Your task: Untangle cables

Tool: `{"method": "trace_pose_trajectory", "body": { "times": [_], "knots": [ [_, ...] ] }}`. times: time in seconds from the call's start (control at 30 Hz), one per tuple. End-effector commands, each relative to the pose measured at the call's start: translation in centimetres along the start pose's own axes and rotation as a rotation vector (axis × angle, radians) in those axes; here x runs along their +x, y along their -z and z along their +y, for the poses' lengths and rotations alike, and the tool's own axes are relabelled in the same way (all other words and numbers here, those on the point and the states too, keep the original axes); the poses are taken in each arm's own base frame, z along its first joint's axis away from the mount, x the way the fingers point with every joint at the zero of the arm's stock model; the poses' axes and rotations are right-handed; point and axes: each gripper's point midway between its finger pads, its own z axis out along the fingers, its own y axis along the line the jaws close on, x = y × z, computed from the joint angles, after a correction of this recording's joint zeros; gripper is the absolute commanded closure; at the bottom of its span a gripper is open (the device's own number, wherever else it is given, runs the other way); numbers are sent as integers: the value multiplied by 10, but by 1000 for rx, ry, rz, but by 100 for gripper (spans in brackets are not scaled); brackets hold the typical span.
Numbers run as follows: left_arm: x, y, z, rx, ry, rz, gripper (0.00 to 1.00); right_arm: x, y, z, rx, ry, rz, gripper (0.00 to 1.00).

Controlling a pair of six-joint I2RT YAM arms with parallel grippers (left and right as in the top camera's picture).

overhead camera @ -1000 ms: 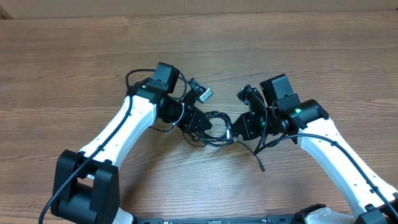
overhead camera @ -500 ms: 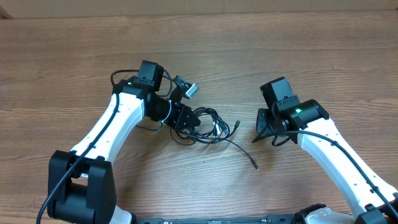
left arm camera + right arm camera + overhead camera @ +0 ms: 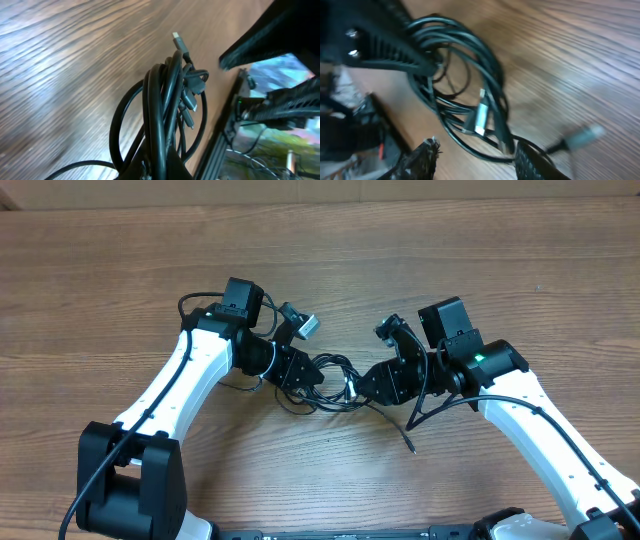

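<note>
Cables [image 3: 335, 383] hang as one knotted bundle at the middle of the frame above the wooden table [image 3: 450, 240], with one loose tail trailing toward lower right; left gripper [image 3: 302, 374] is clamped tight on the bundle's left end, and in the left wrist view the cords rise straight out of its closed jaws; right gripper [image 3: 372, 380] is at the bundle's right edge with jaws parted about halfway and gripping nothing, and in its wrist view the fingertips [image 3: 427, 155] stand either side of the lower loops, just below a silvery plug [image 3: 480, 117]; step in hand looks like taking a fresh hold on a strand to pull it free; to do it well, pick one cord or the plug end rather than several loops, close only once a single strand is between the pads, then draw away to the right with the left arm as anchor, slowly so the knot doesn't cinch; versus half a second ago, the right arm stood well off at the right, clear of the bundle, and has now come back in with jaws widened; left arm and bundle look unmoved.
</note>
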Motion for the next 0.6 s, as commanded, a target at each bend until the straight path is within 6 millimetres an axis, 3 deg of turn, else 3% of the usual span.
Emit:
{"method": "trace_pose_trajectory", "body": {
  "times": [0.0, 0.1, 0.23, 0.37, 0.57],
  "knots": [
    [-14, 9, -32, 127, -107, -65, 96, -1, 1, 10, -57, 49, -3, 53],
    [-16, 11, -40, 174, -138, -81, 96, 0, 1, 2, -7, 47, -1, 57],
    [-15, 11, -40, 174, -140, -80, 96, 0, 1, -9, 55, 46, -1, 68],
    [-14, 11, -41, 176, -147, -76, 96, -1, 1, -10, 59, 46, -2, 69],
    [-9, 11, -42, 180, -157, -61, 96, -1, 3, -28, 165, 42, -3, 69]
  ]
}}
